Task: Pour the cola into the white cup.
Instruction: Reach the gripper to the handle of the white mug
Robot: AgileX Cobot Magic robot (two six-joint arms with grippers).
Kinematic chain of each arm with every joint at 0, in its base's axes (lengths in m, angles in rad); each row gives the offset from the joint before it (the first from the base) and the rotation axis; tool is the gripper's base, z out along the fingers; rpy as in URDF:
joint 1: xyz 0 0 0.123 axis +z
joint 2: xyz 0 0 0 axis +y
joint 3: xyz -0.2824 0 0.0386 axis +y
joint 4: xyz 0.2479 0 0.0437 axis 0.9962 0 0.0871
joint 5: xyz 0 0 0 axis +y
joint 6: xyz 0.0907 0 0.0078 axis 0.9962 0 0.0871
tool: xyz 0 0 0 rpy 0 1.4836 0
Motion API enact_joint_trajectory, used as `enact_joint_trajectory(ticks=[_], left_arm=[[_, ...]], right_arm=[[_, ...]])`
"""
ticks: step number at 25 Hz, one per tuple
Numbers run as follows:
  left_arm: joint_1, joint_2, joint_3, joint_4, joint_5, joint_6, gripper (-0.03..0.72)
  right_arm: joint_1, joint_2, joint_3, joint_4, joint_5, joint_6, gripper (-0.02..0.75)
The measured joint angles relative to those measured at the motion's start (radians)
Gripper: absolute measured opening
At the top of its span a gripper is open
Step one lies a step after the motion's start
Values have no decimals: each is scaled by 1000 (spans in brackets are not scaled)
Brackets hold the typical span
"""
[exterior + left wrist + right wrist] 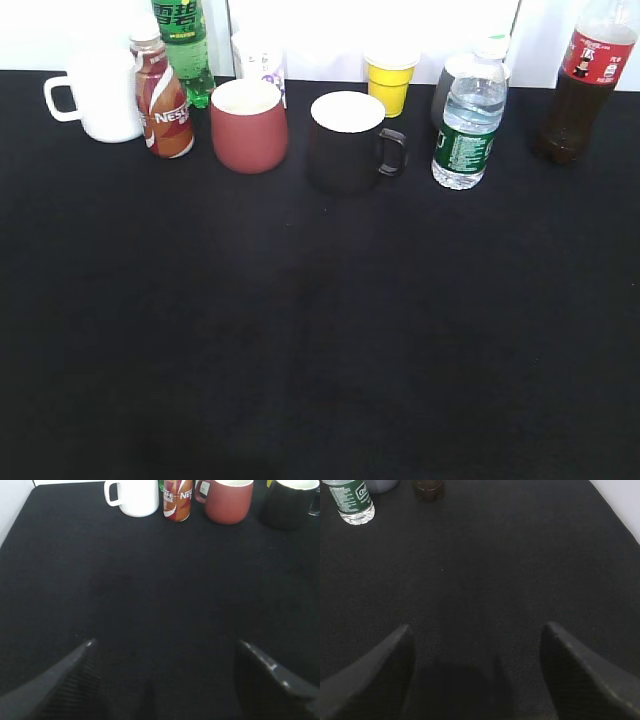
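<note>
The cola (582,88), a tall clear bottle of dark liquid with a red label, stands at the far right of the back row; its base shows at the top of the right wrist view (429,487). The white cup (102,94), a plain white mug with its handle to the left, stands at the far left; it also shows in the left wrist view (134,496). My left gripper (165,645) is open and empty over bare black cloth. My right gripper (476,629) is open and empty, well short of the cola. Neither gripper shows in the exterior view.
Along the back stand a Nestle bottle (163,104), a green soda bottle (184,45), a dark red mug (249,125), a paper cup (262,58), a black mug (348,140), a yellow cup (390,80) and a water bottle (468,125). The black cloth (320,330) covers the table.
</note>
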Motion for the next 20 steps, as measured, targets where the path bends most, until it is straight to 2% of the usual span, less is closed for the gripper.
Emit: enact_joint_trajectory(ticks=[4,6,8,9,10,11,13,16,20], left_arm=[[0,0,0,0,0,0,620],[0,0,0,-3,0,0,541],[0,0,-10,-6,-28,0,508],[0,0,-20,-5,-208,0,500],[0,1,-20,3,-292,0,498],[0,51,0,52,-511,0,496],[0,179,63,78,-786,0,495],[0,486,166,70,-1189,0,491],[0,1019,175,70,-1600,1,465]], right_arm=[[0,0,0,0,0,0,592],[0,0,0,0,0,0,592],[0,0,0,0,0,0,592],[0,0,0,0,0,0,592],[0,0,0,0,0,0,592],[0,0,0,0,0,0,592],[0,0,0,0,0,0,592],[0,0,0,0,0,0,592],[0,0,0,0,0,0,592]])
